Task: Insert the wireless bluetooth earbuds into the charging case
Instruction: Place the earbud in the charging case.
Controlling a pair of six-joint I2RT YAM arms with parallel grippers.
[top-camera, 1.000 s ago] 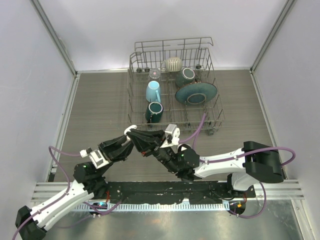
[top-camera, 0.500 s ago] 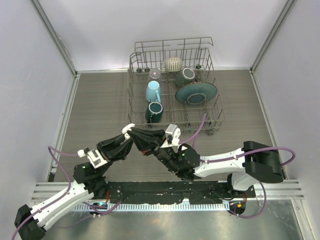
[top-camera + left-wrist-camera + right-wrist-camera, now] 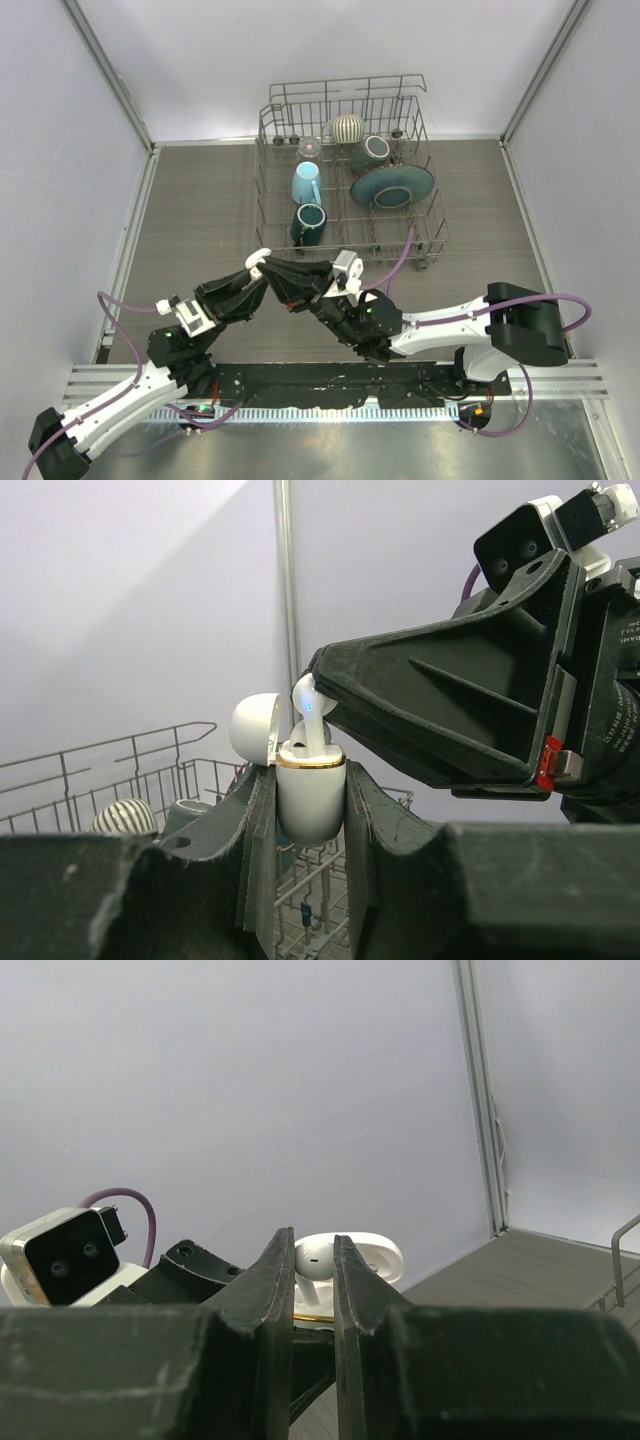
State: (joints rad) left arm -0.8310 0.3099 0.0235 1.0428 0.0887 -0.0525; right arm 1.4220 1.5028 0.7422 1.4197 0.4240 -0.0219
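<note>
Above desk (image 3: 200,200) near-middle, L claw (image 3: 310,780) is clamped on the open charging case (image 3: 310,808) (lid (image 3: 252,725) flipped back). R claw (image 3: 312,1252) pinches one earbud (image 3: 309,712), stem down in the case's mouth.

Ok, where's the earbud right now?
Left wrist view, centre: the earbud is pinched by the right gripper, stem partly inside the open charging case that the left gripper holds.

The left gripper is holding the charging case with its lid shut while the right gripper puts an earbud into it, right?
No: the lid is open, tipped back, as the left wrist view shows. The left gripper holds the charging case and the right gripper puts an earbud into it.
</note>
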